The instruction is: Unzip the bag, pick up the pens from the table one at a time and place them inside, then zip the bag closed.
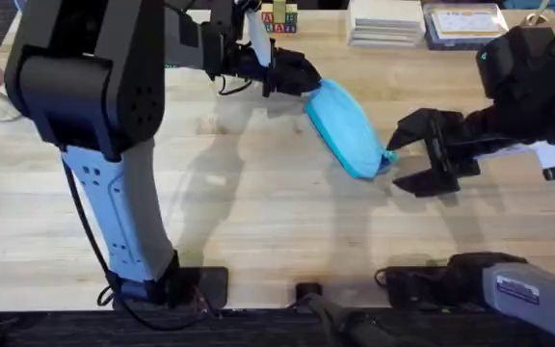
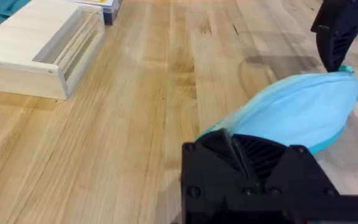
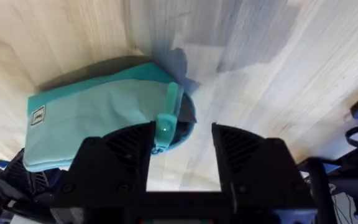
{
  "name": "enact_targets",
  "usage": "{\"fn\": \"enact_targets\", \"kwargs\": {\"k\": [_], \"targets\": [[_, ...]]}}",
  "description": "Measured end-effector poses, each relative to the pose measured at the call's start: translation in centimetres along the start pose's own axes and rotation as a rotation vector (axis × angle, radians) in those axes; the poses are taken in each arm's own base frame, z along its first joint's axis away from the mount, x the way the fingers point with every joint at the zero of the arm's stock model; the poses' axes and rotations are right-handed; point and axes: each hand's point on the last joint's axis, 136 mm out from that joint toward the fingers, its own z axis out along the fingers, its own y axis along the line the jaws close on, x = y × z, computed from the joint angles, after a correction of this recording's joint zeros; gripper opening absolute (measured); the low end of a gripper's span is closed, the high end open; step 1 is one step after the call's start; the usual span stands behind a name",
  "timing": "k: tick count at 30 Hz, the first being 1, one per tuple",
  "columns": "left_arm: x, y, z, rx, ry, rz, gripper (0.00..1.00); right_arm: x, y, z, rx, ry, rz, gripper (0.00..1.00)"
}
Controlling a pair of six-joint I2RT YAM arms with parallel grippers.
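Observation:
The light blue bag (image 1: 343,123) is held slanted above the wooden table (image 1: 258,202), right of centre. My left gripper (image 1: 297,75) is at the bag's far end, shut on the fabric; in the left wrist view its fingers (image 2: 232,146) pinch the end of the bag (image 2: 297,112). At the bag's near end my right gripper (image 1: 405,154) is open. In the right wrist view the teal pull tab (image 3: 165,124) hangs between its spread fingers, the gripper (image 3: 182,140) close against the bag (image 3: 98,115). The pens are out of view.
A pale wooden tray (image 2: 42,50) lies beyond the bag's far end. A flat case (image 1: 465,21) and coloured blocks (image 1: 279,17) line the table's back edge. The left arm (image 1: 94,116) rises tall over the table's left side.

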Motion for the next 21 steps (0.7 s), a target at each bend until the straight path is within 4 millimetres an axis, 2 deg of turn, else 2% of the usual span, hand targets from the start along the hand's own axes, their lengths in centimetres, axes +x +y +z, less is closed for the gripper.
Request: {"fn": "enact_targets", "kwargs": {"k": [3,15,21], "targets": [[0.0,0.0,0.0,0.001,0.0,0.0,0.041,0.0,0.1,0.0,-0.002,0.0,0.001,0.547],[0.0,0.0,0.0,0.001,-0.001,0.0,0.041,-0.1,0.1,0.0,-0.004,0.0,0.03,0.53],[0.0,0.0,0.0,0.001,-0.001,0.0,0.041,0.0,1.2,0.0,-0.05,0.006,0.02,0.529]]}}
